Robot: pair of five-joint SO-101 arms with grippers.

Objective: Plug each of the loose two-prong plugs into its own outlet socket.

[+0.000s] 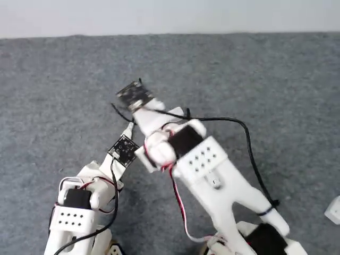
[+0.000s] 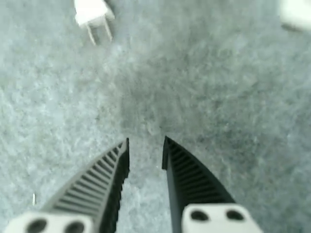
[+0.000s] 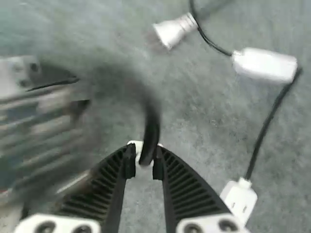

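**Firmly pinched cord on the right, open gap on the left**

Seen from its own wrist, the right pincer (image 3: pixel 142 153) is closed tight on a thin black cord (image 3: pixel 142 165), with a finger pressing on each side. The cord (image 3: pixel 151 124) runs up toward the camera, above the grey table (image 3: pixel 194 121). Farther off lie a white barrel plug (image 3: pixel 174 29) and a white block (image 3: pixel 265 64). A black lead (image 3: pixel 265 131) appears to run from the block to a white outlet socket (image 3: pixel 240 199), which sits just beside the pincer.

The left pincer (image 2: pixel 145 145) stands partly open with a moderate gap. It grips nothing, and only bare table shows between its fingers. Well ahead of it a loose white two-prong plug (image 2: pixel 92 14) lies flat on the table, its prongs pointing back toward the pincer. A white shape (image 2: pixel 296 12) shows near the frame corner, too cropped to identify.

From above, the left arm (image 1: pixel 79 202) and the right arm (image 1: pixel 212 170) lean in toward the middle of the table, their wrists close together. A small white piece (image 1: pixel 333 208) lies well apart from both arms.
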